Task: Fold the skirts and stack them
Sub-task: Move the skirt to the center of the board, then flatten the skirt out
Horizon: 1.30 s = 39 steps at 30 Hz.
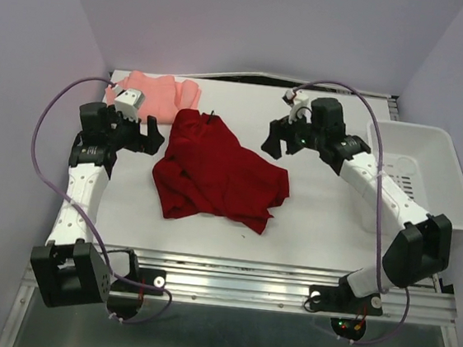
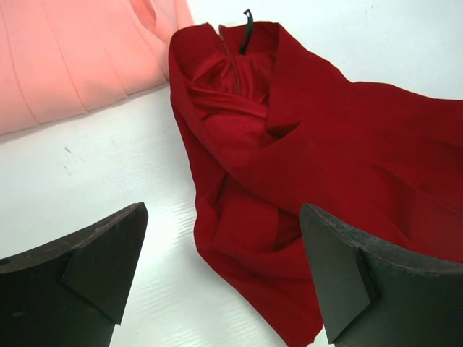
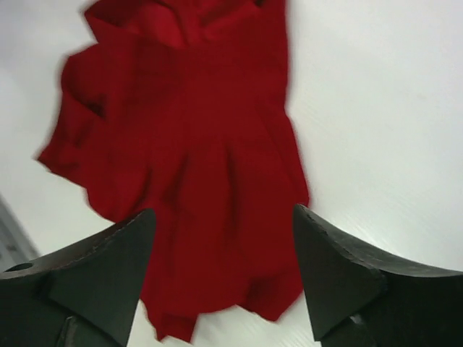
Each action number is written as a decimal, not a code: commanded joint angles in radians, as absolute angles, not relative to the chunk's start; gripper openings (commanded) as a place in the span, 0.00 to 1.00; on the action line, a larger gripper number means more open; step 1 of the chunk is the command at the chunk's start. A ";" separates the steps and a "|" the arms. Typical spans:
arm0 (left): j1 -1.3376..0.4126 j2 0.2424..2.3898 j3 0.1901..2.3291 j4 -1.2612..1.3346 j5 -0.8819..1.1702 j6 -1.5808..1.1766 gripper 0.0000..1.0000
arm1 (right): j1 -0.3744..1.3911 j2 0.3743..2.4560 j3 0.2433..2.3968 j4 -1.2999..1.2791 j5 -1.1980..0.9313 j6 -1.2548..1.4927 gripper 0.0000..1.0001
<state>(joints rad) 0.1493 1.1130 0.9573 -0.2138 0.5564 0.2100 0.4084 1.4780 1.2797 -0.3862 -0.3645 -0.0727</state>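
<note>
The deep red skirt [image 1: 215,172] lies crumpled and loosely bunched in the middle of the white table [image 1: 317,224]. Behind it, at the back left, the salmon-pink skirt [image 1: 161,96] lies flat. My left gripper [image 1: 151,136] hovers open just left of the red skirt's waistband. In the left wrist view the red skirt [image 2: 304,159] fills the right side, the pink skirt [image 2: 72,65] the upper left, and the left gripper [image 2: 223,217] holds nothing. My right gripper [image 1: 275,141] stands open above the red skirt's right edge. The right wrist view shows the red skirt [image 3: 195,144] below the empty right gripper [image 3: 223,213].
A white plastic bin [image 1: 430,174] stands at the right edge of the table, beside the right arm. Pale walls close in the back and both sides. A metal rail runs along the near edge by the arm bases.
</note>
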 commanded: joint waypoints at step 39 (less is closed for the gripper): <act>0.295 1.141 1.006 -0.182 0.666 0.314 0.98 | 0.759 1.811 1.676 -0.406 -0.574 -0.140 0.01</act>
